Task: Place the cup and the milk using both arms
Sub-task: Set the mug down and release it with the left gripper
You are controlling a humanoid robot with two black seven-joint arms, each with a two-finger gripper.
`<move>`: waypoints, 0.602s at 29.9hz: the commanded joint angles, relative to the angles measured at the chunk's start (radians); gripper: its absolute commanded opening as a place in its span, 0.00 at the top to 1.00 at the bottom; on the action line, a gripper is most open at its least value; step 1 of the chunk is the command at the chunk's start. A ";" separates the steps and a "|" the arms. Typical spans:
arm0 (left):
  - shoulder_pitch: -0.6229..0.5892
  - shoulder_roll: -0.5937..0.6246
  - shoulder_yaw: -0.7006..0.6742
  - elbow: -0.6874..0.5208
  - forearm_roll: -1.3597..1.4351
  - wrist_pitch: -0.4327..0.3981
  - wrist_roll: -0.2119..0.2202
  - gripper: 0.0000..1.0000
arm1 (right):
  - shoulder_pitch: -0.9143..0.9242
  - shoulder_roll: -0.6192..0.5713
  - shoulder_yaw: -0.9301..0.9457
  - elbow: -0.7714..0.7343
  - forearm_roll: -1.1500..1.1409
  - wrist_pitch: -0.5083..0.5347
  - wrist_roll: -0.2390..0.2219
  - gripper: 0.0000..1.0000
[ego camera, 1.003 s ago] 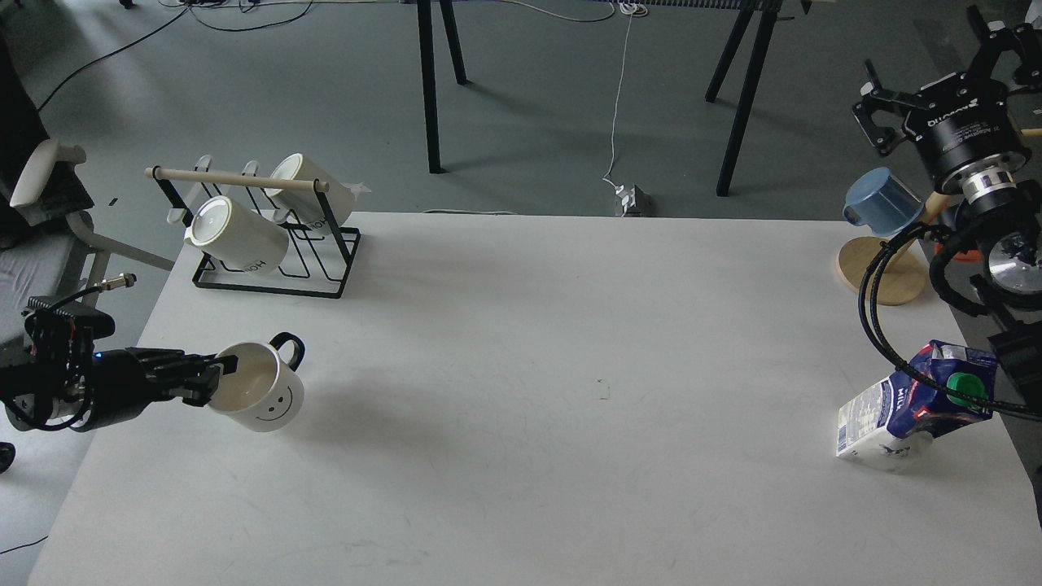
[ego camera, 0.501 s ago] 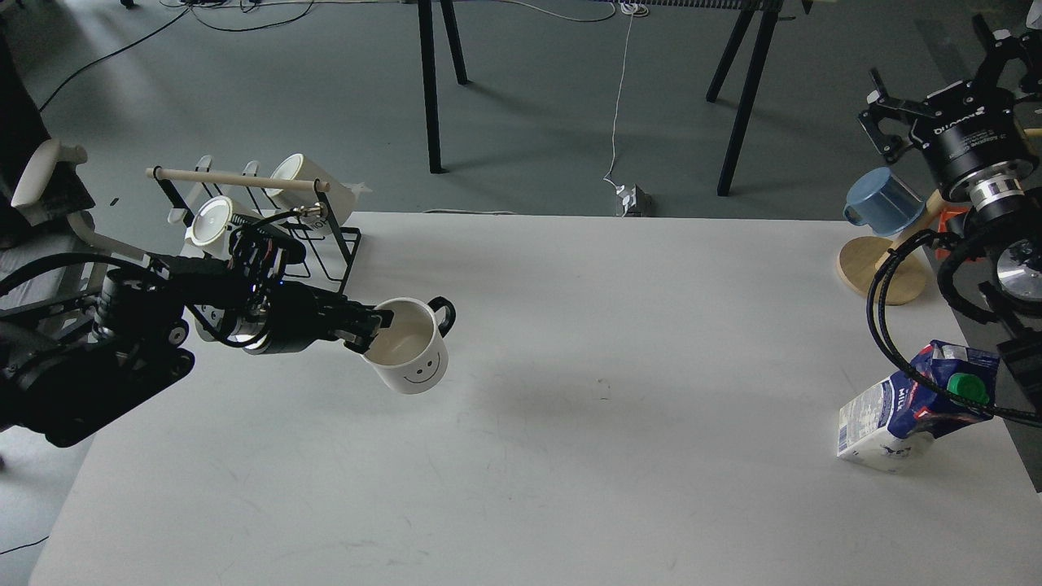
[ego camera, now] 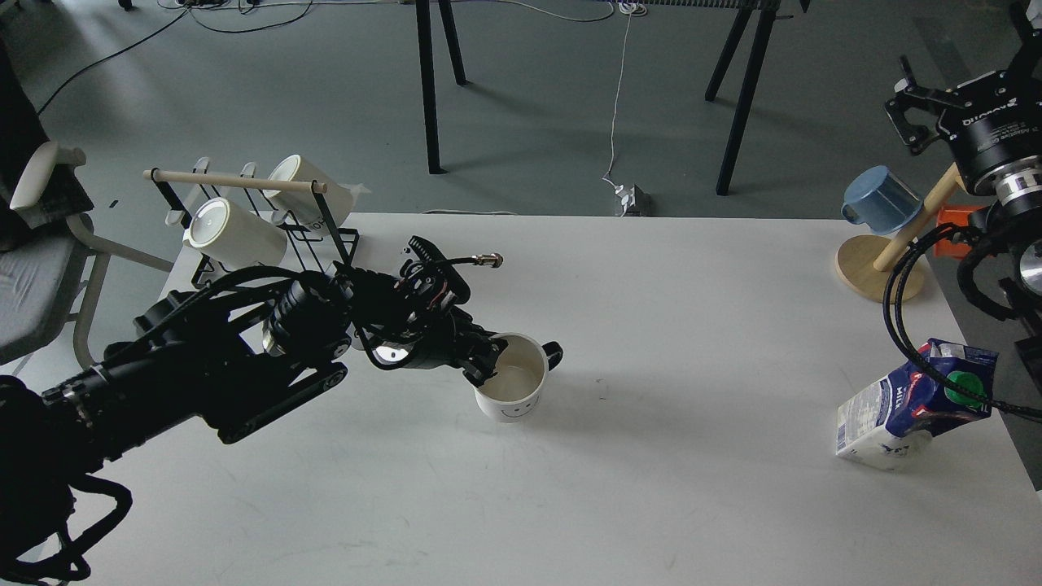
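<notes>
The cup (ego camera: 514,389) is a white mug with a black handle (ego camera: 553,355) and a smiley face on its side. It is upright near the middle of the white table (ego camera: 692,488), on or just above the surface. My left gripper (ego camera: 483,371) is shut on the cup's left rim. The milk (ego camera: 904,407) is a blue and white carton with a green cap. It stands upright near the table's right edge. My right gripper (ego camera: 961,57) is high at the far right, well above and behind the milk. It is partly cut off by the frame, and its fingers look spread and empty.
A black wire rack (ego camera: 326,236) with two white mugs (ego camera: 236,234) stands at the table's back left. A wooden mug tree (ego camera: 879,273) with a blue mug (ego camera: 879,199) stands at the back right. My right arm's cables (ego camera: 895,325) hang over the milk. A chair (ego camera: 41,244) is beside the table's left edge.
My left arm has carried the cup from the table's left edge rightward to the middle and turned it upright. My right gripper has drifted right and up. The milk has not moved.
</notes>
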State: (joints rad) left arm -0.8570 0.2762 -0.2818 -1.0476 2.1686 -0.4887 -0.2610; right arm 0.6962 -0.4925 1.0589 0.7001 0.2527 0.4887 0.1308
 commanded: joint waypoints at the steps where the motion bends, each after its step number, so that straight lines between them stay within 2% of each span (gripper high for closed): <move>1: 0.004 -0.017 0.001 -0.002 0.013 0.000 -0.001 0.94 | 0.000 0.000 -0.005 0.001 -0.001 0.000 0.000 0.01; 4: 0.009 -0.022 0.001 -0.002 0.013 0.000 -0.001 0.89 | 0.000 -0.003 -0.008 -0.001 -0.001 0.000 0.000 0.01; 7: 0.012 -0.022 0.001 -0.002 0.013 0.000 0.000 0.72 | 0.000 -0.008 -0.007 0.001 -0.001 0.000 -0.002 0.01; 11: 0.012 -0.019 0.000 -0.002 0.013 0.000 -0.001 0.71 | -0.001 -0.014 -0.005 0.001 -0.001 0.000 -0.002 0.01; 14: 0.010 -0.009 0.000 -0.006 0.011 0.000 -0.003 0.65 | -0.001 -0.020 -0.005 0.001 -0.001 0.000 -0.002 0.01; 17: 0.012 0.000 -0.004 -0.018 0.008 0.000 -0.015 0.64 | -0.004 -0.020 -0.005 0.001 -0.001 0.000 -0.002 0.01; 18: 0.012 0.000 -0.011 -0.023 0.008 0.000 -0.015 0.60 | -0.004 -0.020 -0.005 0.001 -0.001 0.000 -0.002 0.01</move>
State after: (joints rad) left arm -0.8445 0.2713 -0.2825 -1.0592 2.1786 -0.4887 -0.2705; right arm 0.6936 -0.5117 1.0538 0.7011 0.2516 0.4887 0.1288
